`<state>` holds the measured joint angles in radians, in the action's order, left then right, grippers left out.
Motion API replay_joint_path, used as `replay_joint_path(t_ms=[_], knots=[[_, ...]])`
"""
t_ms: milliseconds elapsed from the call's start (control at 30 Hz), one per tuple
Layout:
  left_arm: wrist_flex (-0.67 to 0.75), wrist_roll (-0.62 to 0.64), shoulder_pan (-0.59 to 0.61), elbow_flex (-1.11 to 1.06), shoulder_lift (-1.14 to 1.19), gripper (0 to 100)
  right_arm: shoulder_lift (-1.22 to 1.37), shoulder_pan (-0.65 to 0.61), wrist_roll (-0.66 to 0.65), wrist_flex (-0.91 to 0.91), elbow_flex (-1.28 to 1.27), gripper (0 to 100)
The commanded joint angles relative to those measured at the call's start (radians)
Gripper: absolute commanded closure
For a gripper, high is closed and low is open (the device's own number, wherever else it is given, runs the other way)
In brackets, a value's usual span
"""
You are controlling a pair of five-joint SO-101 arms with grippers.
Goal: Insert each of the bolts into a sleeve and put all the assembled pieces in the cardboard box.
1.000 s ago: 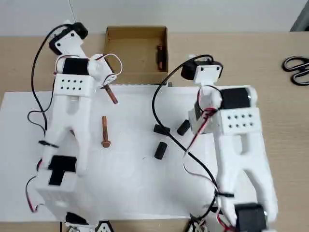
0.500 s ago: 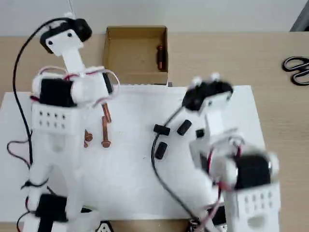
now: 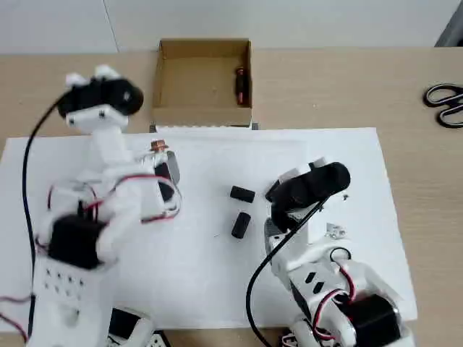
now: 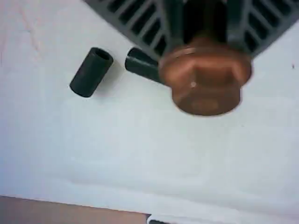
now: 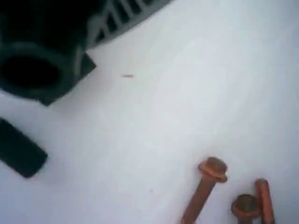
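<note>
My left gripper (image 3: 160, 155) is shut on a copper bolt (image 3: 159, 147) held above the paper's left part; its hex head (image 4: 205, 83) faces the wrist camera. My right gripper (image 3: 275, 194) is shut on a black sleeve (image 5: 35, 70), whose open end faces the right wrist camera. Two more black sleeves (image 3: 242, 194) (image 3: 241, 224) lie on the white paper between the arms, and appear as sleeves (image 4: 91, 72) (image 4: 140, 65) in the left wrist view. Loose copper bolts (image 5: 204, 187) (image 5: 254, 201) lie on the paper. The cardboard box (image 3: 168, 79) at the back holds one assembled piece (image 3: 240, 85).
Scissors (image 3: 445, 96) lie on the wooden table at the far right. White paper (image 3: 347, 155) covers the work area, with free room at its right and front middle. The left arm's body hides the paper's left part in the high view.
Both arms have drawn back toward the table's front. The left one lifted its bolt off the paper; the right one lifted a sleeve off the paper.
</note>
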<state>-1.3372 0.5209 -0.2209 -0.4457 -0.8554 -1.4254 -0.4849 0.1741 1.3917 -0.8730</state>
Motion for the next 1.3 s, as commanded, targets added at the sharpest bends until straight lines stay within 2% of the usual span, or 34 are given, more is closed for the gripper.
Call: replay_joint_path(t_ms=[0,167,367,600,667,933,1267], knots=[[0.167,-0.005,-0.008,-0.191,-0.186,99,-0.053,-0.084,0.006,-0.125,-0.078,99.5],[0.295,-0.003,-0.008,-0.378,-0.376,99,-0.110,-0.217,0.006,-0.220,-0.207,99.5],[0.315,0.066,-0.014,-0.464,-0.483,99,-0.131,-0.295,0.006,-0.297,-0.285,99.5],[0.315,0.152,-0.017,-0.467,-0.500,99,-0.127,-0.383,0.006,-0.403,-0.338,99.5],[0.311,0.178,-0.021,-0.467,-0.500,99,-0.125,-0.395,0.005,-0.427,-0.342,99.5],[0.311,0.227,-0.190,-0.467,-0.496,99,-0.125,-0.398,0.005,-0.449,-0.379,99.5],[0.315,0.227,-0.207,-0.487,-0.494,99,-0.127,-0.400,0.005,-0.447,-0.373,99.5]])
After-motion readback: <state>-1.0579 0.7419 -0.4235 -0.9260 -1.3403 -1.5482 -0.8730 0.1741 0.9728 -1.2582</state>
